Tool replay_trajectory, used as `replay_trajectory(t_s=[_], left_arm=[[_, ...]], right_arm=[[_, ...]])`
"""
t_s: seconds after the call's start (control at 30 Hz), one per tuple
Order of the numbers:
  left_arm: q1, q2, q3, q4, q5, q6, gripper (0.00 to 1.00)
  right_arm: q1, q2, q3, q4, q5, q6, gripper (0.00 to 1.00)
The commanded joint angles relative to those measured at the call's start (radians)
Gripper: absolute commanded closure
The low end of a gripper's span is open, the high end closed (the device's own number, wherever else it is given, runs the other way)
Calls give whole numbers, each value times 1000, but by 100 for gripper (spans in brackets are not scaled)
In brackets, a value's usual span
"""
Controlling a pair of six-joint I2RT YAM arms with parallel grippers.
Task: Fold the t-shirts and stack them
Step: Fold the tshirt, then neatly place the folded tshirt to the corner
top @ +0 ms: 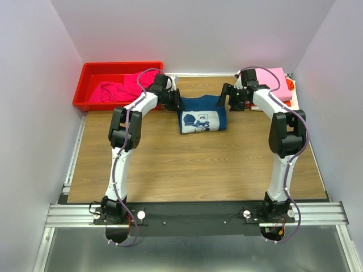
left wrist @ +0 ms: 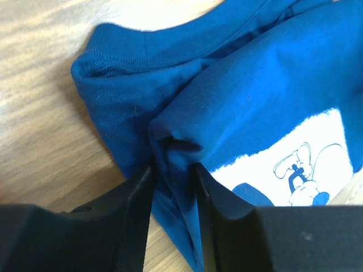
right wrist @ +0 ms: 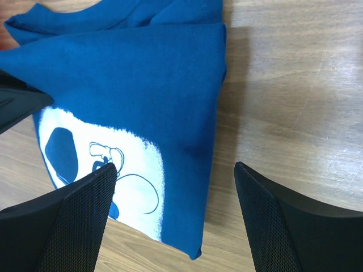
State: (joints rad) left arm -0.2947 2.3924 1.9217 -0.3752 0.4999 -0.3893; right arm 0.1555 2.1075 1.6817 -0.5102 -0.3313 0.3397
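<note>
left pincer (left wrist: pixel 173 178) nips navy tee (left wrist: pixel 255 85) fold | only wrist view shows

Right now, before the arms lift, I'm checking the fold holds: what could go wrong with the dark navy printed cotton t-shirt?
The left gripper pinches only a bunched fold at one edge of the dark navy printed cotton t-shirt; pulling there may drag the layers apart. The right gripper hangs open over the opposite edge, gripping nothing, so a one-sided lift could let the shirt sag and unfold.
</note>
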Motion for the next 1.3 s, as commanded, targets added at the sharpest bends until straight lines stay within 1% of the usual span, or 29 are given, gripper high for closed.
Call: replay_trajectory(t_s=[0.0, 0.03, 0.07, 0.2, 0.23, 0.27, 0.37, 0.5, 0.67, 0.8, 0.9, 1.1, 1.27], left_arm=[[-1, 11, -36, -31, -44, 24, 67], [-1, 10, -42, -31, -46, 26, 67], [-1, 8, -55, -30, -47, 29, 74], [-1, 2, -75, -28, -47, 33, 84], [-1, 4, -79, -30, -49, 33, 90], [-1, 2, -85, -31, -52, 33, 93], [-1, -2, -105, -28, -58, 38, 100], [0, -9, -131, -28, -60, 44, 100], [3, -25, -187, -11, -72, 52, 100], [5, -24, -201, -5, -60, 59, 100], [6, -21, -207, -4, -49, 61, 100], [6, -22, -227, 12, -26, 63, 100], [6, -30, -247, 33, -8, 63, 100]], right_arm=[[-16, 23, -16, 29, -49, 1, 10], [-16, 25, -17, 29, -54, 1, 10], [-19, 28, -20, 30, -63, -2, 10], [-28, 42, -28, 55, -98, -4, 10], [-30, 51, -28, 58, -106, -1, 10], [-33, 57, -28, 62, -117, -1, 10], [-36, 75, -28, 79, -172, -5, 10], [-47, 109, -31, 101, -264, -16, 10], [-69, 157, -36, 124, -328, -15, 10], [-74, 207, -33, 125, -431, -33, 10], [-67, 238, -36, 124, -471, -51, 10], [-17, 276, -43, 121, -492, -71, 10], [24, 307, -27, 122, -447, -68, 15]])
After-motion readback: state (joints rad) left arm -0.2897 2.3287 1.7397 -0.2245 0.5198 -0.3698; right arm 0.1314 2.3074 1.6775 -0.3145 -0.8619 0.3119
